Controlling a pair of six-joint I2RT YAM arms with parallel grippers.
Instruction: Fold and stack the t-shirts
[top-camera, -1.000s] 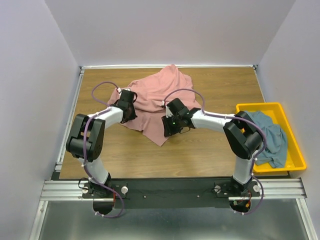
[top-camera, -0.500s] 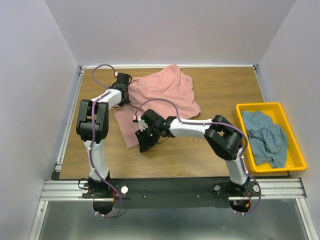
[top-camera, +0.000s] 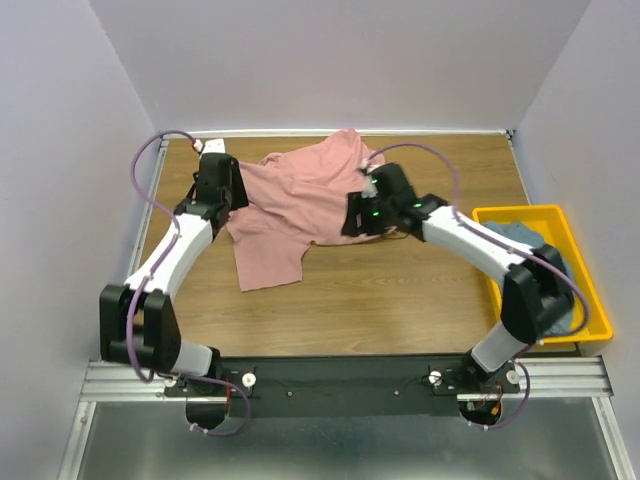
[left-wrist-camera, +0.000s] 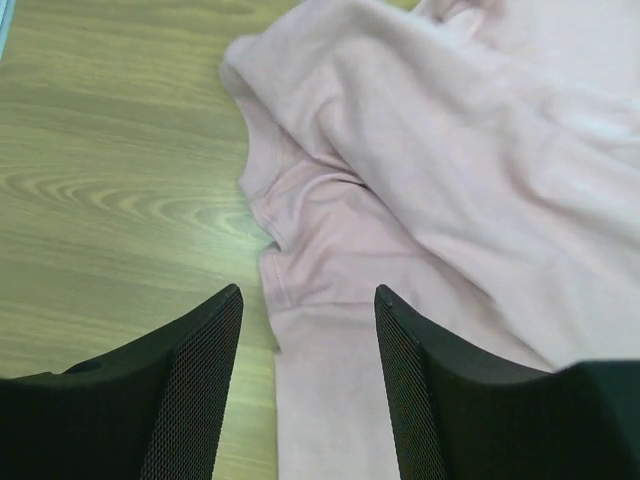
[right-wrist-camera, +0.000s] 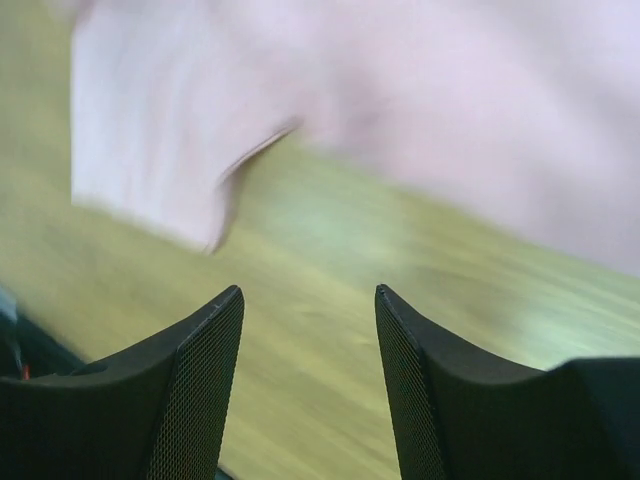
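The dusty-pink t-shirt (top-camera: 300, 195) lies rumpled and partly spread on the wooden table, with one flap reaching toward the front left. My left gripper (top-camera: 226, 196) is open over the shirt's left edge; in the left wrist view its jaws (left-wrist-camera: 306, 292) straddle the pink cloth (left-wrist-camera: 450, 180) without holding it. My right gripper (top-camera: 357, 216) is open at the shirt's right front edge; its blurred wrist view shows the jaws (right-wrist-camera: 308, 290) over bare wood, with pink cloth (right-wrist-camera: 420, 90) beyond. The blue-grey t-shirt (top-camera: 520, 236) lies in the yellow bin, partly hidden by my right arm.
The yellow plastic bin (top-camera: 530, 211) stands at the table's right edge. Bare wood (top-camera: 400, 290) lies in front of the pink shirt. White walls close in the table at the back and sides.
My right gripper swung from the shirt's front-left corner to its right front edge. My left arm stretched out to the left. The shirt now lies more spread, with a flap at front left.
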